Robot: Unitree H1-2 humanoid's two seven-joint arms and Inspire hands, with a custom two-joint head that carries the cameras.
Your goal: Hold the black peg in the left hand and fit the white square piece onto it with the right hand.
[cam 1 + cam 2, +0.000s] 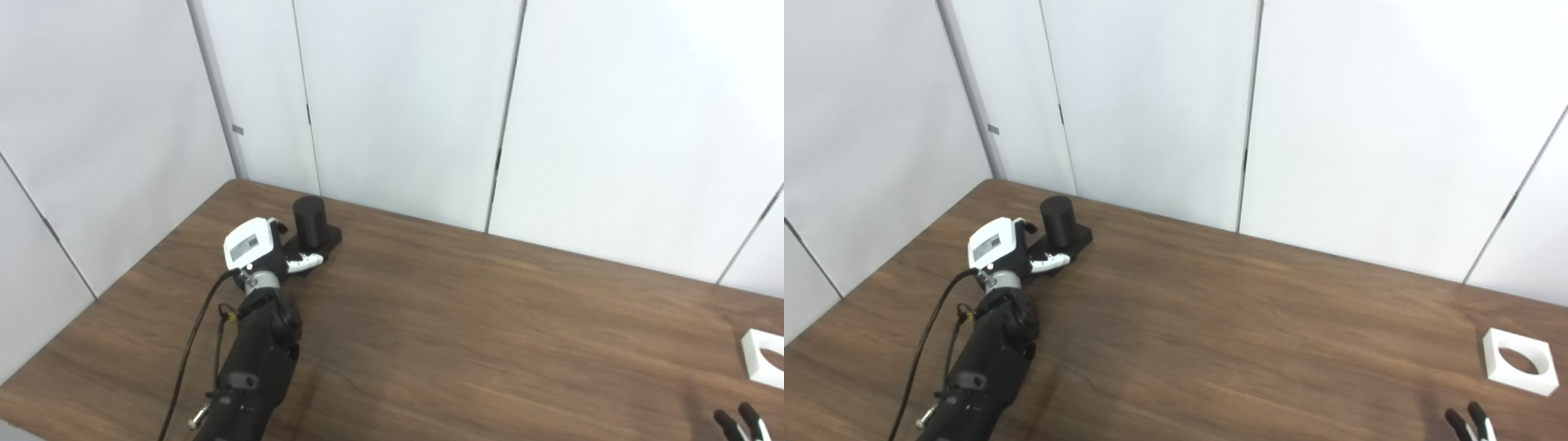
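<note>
The black peg (311, 222) is a short upright cylinder on a flat black base, standing on the table at the far left. My left hand (257, 248) lies against the near-left side of that base. Its white thumb (304, 263) rests along the base's front edge and its fingers reach beside the cylinder. Whether they grip is hidden by the back of the hand. The white square piece (1518, 361), with a round hole, lies flat near the table's right edge. Only the dark fingertips of my right hand (1470, 424) show at the bottom edge, spread, just short of the piece.
The brown wooden table (465, 331) runs back to white wall panels (404, 104) that meet in a corner behind the peg. My left forearm (251, 367), with a loose black cable, crosses the table's left part.
</note>
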